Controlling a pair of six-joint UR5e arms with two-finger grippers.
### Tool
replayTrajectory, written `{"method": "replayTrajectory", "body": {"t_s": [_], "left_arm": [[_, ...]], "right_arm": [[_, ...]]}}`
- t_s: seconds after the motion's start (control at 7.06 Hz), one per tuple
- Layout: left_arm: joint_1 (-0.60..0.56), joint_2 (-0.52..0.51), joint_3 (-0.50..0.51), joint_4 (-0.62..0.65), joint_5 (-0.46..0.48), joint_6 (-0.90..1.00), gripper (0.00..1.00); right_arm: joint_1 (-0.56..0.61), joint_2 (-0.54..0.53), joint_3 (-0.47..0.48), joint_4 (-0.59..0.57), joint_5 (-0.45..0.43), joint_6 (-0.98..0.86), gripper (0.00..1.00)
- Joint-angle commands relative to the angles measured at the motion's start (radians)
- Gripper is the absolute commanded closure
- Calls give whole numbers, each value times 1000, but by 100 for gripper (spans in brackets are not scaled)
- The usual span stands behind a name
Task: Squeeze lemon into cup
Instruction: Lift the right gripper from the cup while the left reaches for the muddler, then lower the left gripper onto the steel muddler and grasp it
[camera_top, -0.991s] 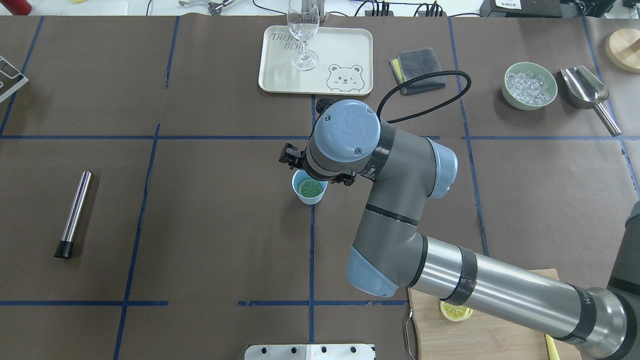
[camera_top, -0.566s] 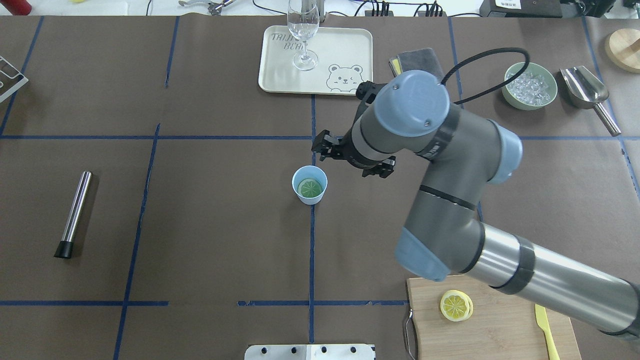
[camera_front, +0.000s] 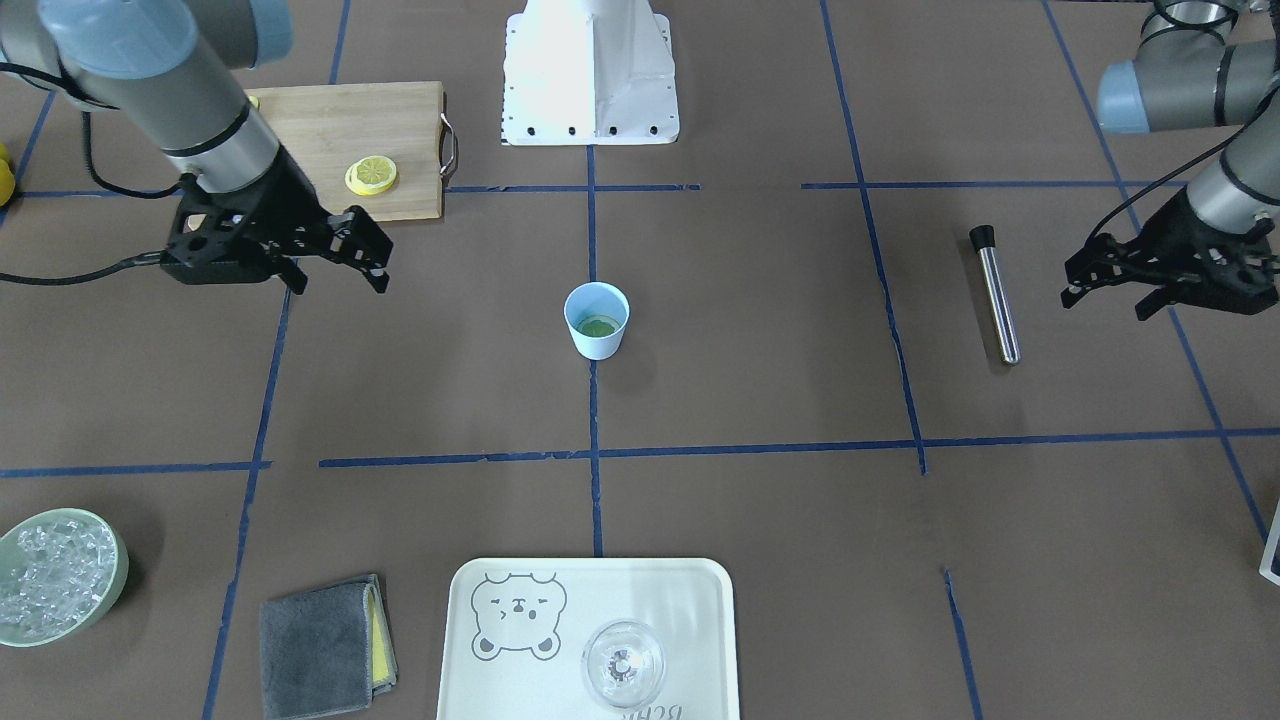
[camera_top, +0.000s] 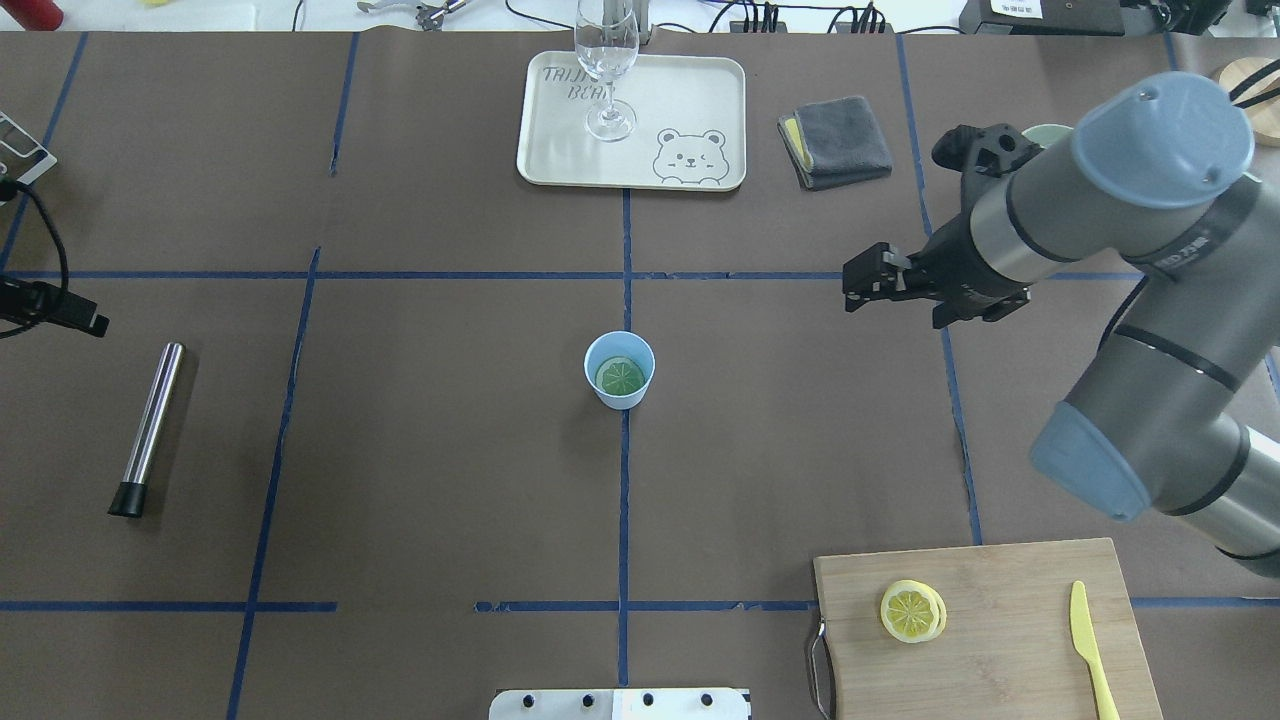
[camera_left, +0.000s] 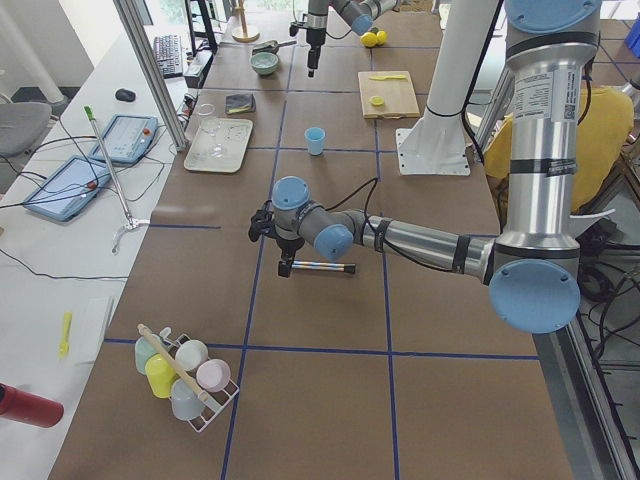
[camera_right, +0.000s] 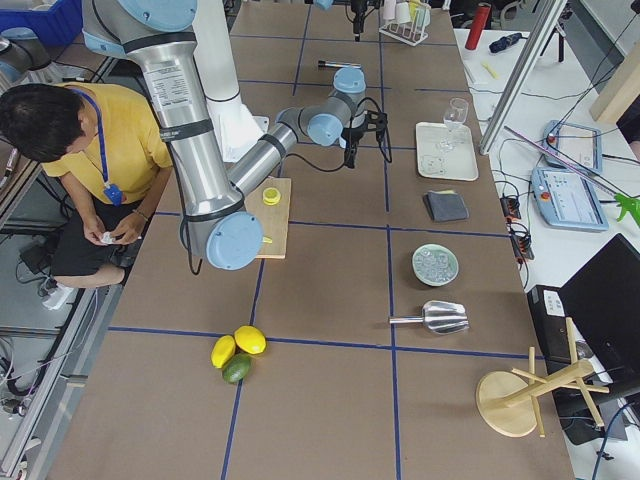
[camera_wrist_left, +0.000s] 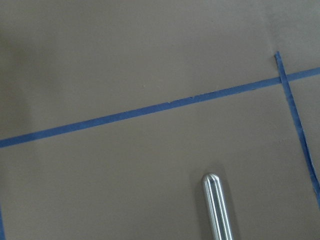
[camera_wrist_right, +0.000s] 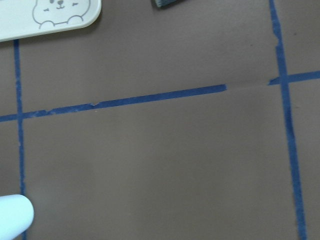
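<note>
A lemon slice (camera_top: 621, 376) lies flat at the bottom of the pale blue cup (camera_top: 622, 401), which stands alone at the middle of the counter (camera_top: 450, 450) on a blue tape line. The slice looks greenish against the cup's blue inside.

The right tool (camera_top: 858, 288) hangs well off to the cup's right, jaws apart and holding nothing. The left tool (camera_front: 1105, 300) hovers just beside a steel rod with a black end cap (camera_top: 150, 430), its fingers also spread and empty. The left wrist view looks down on the rod's rounded bare end.

A second slice (camera_top: 912, 611) sits on the wooden board (camera_top: 1000, 590), near the yellow knife (camera_top: 1090, 650).

With the fruit already in the cup, the step in hand appears to be pressing it, and the rod looks like the means.

- **Grasp:** the rod lies flat, so the left tool should probably close across its shaft squarely, toward the middle, so it does not pivot as it lifts.
- **Approach:** the rod needs to be upright and centred over the cup's mouth before it descends, because a touch on the rim could tip so light a vessel.
- **Pressure:** it should go straight down, firmly but slowly.
- **Support:** the idle right tool could steady the cup's wall if it starts to slide.
</note>
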Motion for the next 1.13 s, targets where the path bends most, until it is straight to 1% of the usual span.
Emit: {"method": "replayTrajectory", "body": {"t_s": [0.0, 0.28, 0.42, 0.71, 0.85, 0.99], "left_arm": [[56, -36, 82, -21, 17, -60, 4], [56, -77, 129, -13, 17, -157, 10], [67, -84, 130, -13, 17, -187, 10], [98, -88, 131, -19, 27, -184, 10], [128, -87, 133, -20, 30, -181, 13], [134, -87, 134, -20, 32, -178, 17]], "right_arm": [[42, -66, 16, 2, 28, -82, 0], [40, -74, 21, 2, 28, -82, 0], [40, -74, 21, 2, 30, -82, 0], [37, -72, 19, 2, 30, -82, 0], [37, -72, 18, 2, 28, -82, 0], [37, -71, 15, 2, 28, -82, 0]]}}
